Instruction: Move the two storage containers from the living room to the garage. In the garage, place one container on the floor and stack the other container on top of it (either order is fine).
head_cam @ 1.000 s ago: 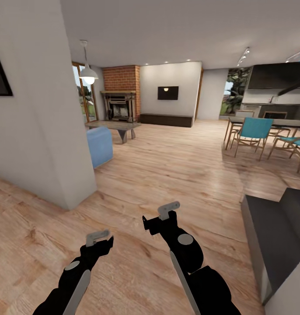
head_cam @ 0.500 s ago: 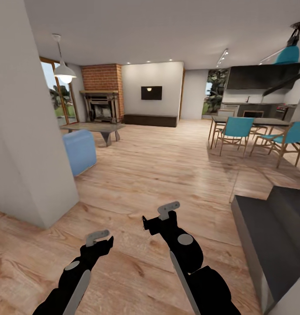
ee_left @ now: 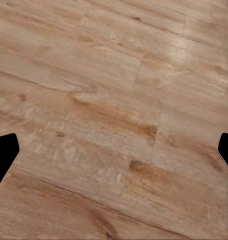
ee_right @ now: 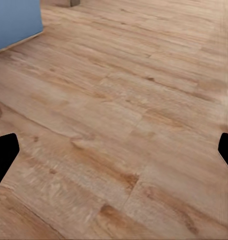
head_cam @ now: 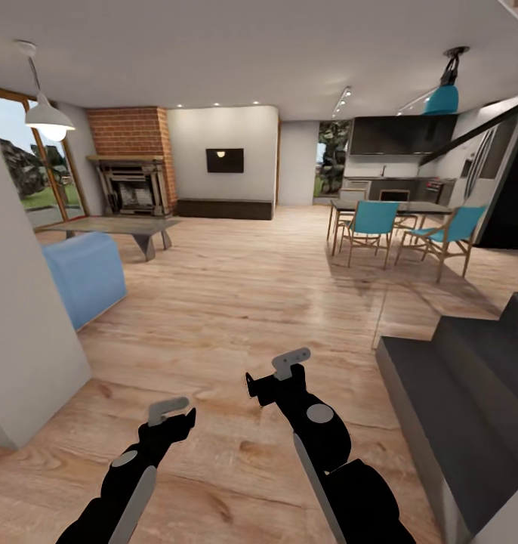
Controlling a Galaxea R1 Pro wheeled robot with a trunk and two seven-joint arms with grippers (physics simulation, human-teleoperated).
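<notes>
A wide stretch of light wood plank floor is lying open ahead, running from the near foreground to the far wall. On the near left, passage is being blocked by a white wall corner. Just beyond it, a blue sofa and a low table are standing on the left. On the near right, dark grey steps are closing that side. Farther right, a dining table with blue chairs is occupying the floor.
</notes>
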